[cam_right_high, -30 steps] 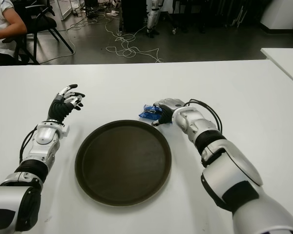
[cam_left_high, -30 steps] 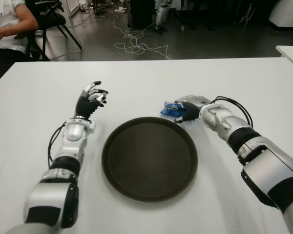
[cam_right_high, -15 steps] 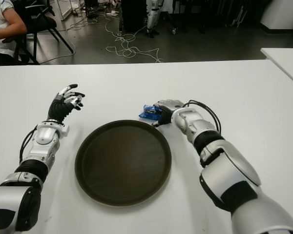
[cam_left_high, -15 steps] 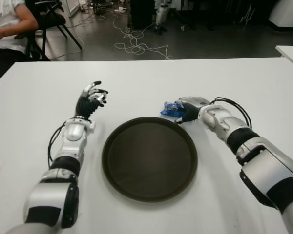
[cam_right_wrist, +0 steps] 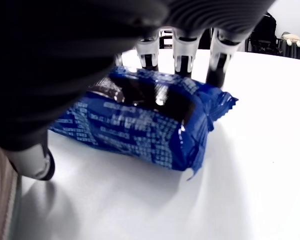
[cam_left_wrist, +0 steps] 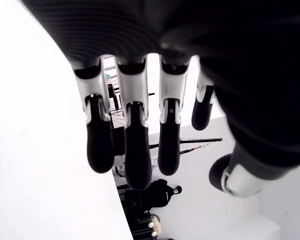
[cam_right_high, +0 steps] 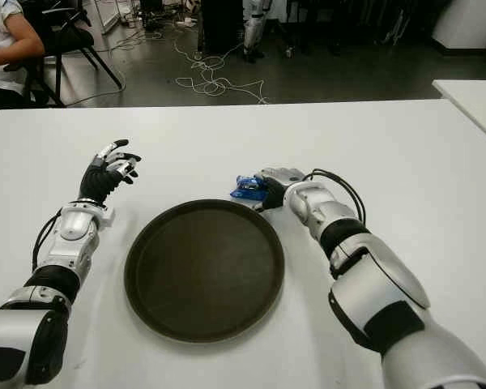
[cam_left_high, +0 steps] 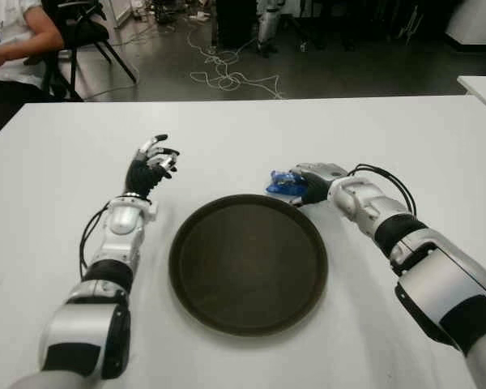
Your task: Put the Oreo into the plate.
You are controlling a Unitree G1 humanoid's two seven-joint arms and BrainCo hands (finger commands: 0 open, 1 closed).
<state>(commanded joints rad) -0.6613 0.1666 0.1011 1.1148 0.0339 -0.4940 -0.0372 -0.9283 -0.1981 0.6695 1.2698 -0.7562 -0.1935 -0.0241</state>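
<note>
black-fingered right hand [cam_left_high: 312,185] is around the blue crinkly oreo packet [cam_left_high: 281,182]: fingers [cam_right_wrist: 182,54] reach down behind the packet's far side, thumb [cam_right_wrist: 34,162] low beside its near end. no contact on top shows in the right wrist view, and whether it's a firm grip i cannot tell. packet lies flat on the white table [cam_left_high: 324,134], not lifted.

packet pokes out from the fingertip side of the hand, toward the robot's left. it sits just past the far right rim of the round dark brown plate [cam_left_high: 248,262], near the rim but outside it, nothing inside the plate. right forearm runs back toward the robot along the plate's right side, black cable looped over the wrist.

left hand [cam_left_high: 151,165] shows to the left of the plate, near its far left edge, raised off its wrist with fingers loosely bent and apart, holding nothing.

beyond the table: grey floor with tangled white cables [cam_left_high: 224,79], a seated person [cam_left_high: 8,36] at the far left on a black chair [cam_left_high: 83,32].
</note>
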